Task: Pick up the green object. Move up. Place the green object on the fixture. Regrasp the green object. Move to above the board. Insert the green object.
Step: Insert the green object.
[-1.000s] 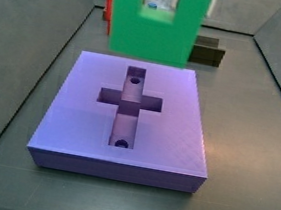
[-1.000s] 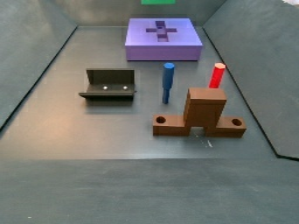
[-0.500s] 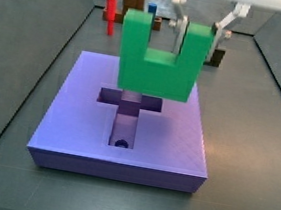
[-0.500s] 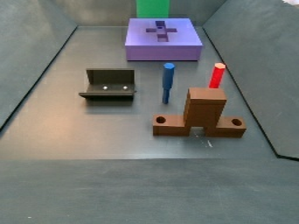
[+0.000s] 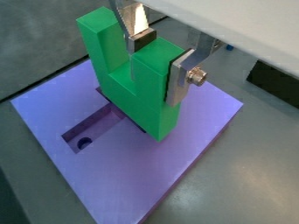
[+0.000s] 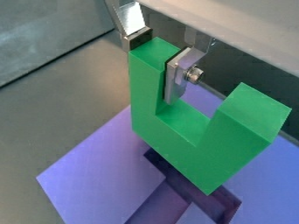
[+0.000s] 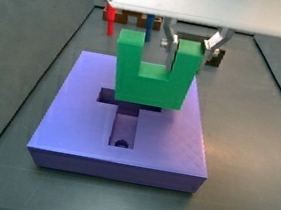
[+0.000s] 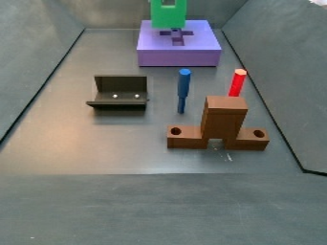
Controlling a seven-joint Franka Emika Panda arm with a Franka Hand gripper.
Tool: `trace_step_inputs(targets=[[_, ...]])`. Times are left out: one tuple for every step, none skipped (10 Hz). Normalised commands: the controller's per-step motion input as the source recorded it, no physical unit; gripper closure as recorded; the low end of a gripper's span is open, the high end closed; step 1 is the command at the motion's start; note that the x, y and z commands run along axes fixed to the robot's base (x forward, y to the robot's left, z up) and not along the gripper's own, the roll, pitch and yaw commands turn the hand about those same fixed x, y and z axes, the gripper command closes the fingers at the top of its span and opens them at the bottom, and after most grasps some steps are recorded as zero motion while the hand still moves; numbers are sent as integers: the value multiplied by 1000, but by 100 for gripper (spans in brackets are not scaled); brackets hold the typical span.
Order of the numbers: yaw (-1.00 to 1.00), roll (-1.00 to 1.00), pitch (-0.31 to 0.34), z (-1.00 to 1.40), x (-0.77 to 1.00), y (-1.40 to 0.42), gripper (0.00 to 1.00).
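Note:
The green object [image 7: 150, 74] is a U-shaped block, upright with its prongs up. My gripper [image 7: 190, 44] is shut on one prong. In both wrist views the silver fingers [image 5: 181, 77] [image 6: 179, 75] clamp that prong from two sides, around my gripper [image 5: 160, 57] [image 6: 158, 56]. The piece hangs low over the cross-shaped recess [image 7: 125, 123] of the lavender board [image 7: 170, 148] [image 8: 206, 54] [image 5: 201, 131] [image 6: 87, 185]. I cannot tell whether its base touches the board. The green object [image 8: 167, 13] shows at the far end in a side view. The dark fixture [image 8: 119, 93] stands apart on the floor.
An orange-brown upright block [image 8: 224, 122] on a base plate stands near the front, with a blue peg [image 8: 185, 89] and a red peg [image 8: 238, 82] behind it. The red peg [image 7: 111, 16] also shows beyond the board. Grey walls enclose the floor.
My gripper has come down with the green object, from high and close to the camera to just over the board's cross recess. The other pieces have not moved.

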Motion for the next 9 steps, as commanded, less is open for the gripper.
trace_step_inputs(targets=[[-97, -61, 60, -151, 29, 157, 100], [-117, -179, 46, -126, 66, 111, 100], [-80, -164, 16, -143, 0, 14, 100], [-51, -311, 0, -269, 0, 0, 100], [0, -319, 0, -163, 0, -43, 100], [0, -341, -31, -123, -94, 0, 100], [0, -279, -63, -26, -134, 0, 100], [-49, -39, -114, 0, -251, 0, 100], [-183, 90, -86, 3, -189, 0, 100]])
